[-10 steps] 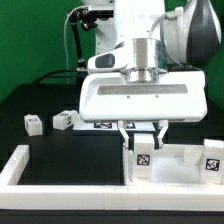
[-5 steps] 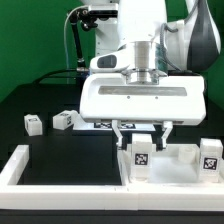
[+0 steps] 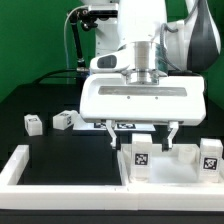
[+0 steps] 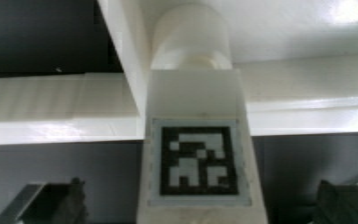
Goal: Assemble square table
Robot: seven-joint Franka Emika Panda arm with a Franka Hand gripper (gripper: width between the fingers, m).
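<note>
The square table's white slab (image 3: 178,172) lies at the exterior view's lower right. Two tagged white legs stand upright on it, one under my gripper (image 3: 143,160) and one at the right (image 3: 211,155). My gripper (image 3: 143,141) is open wide, with a finger (image 3: 113,138) on each side of the near leg's top and clear of it. In the wrist view the leg (image 4: 197,120) fills the middle, its tag facing the camera, with the dark fingers (image 4: 51,203) apart at both sides and the slab (image 4: 51,110) behind. Two loose leg blocks (image 3: 34,123) (image 3: 63,120) lie on the black table at the left.
Long white bars (image 3: 20,165) form a border frame along the left and front edges. The marker board (image 3: 100,125) lies behind the gripper, mostly hidden. The robot base and cables (image 3: 85,40) stand at the back.
The jaws have opened from shut on the near leg's top to wide apart, letting the leg go. The leg stays upright on the slab.
</note>
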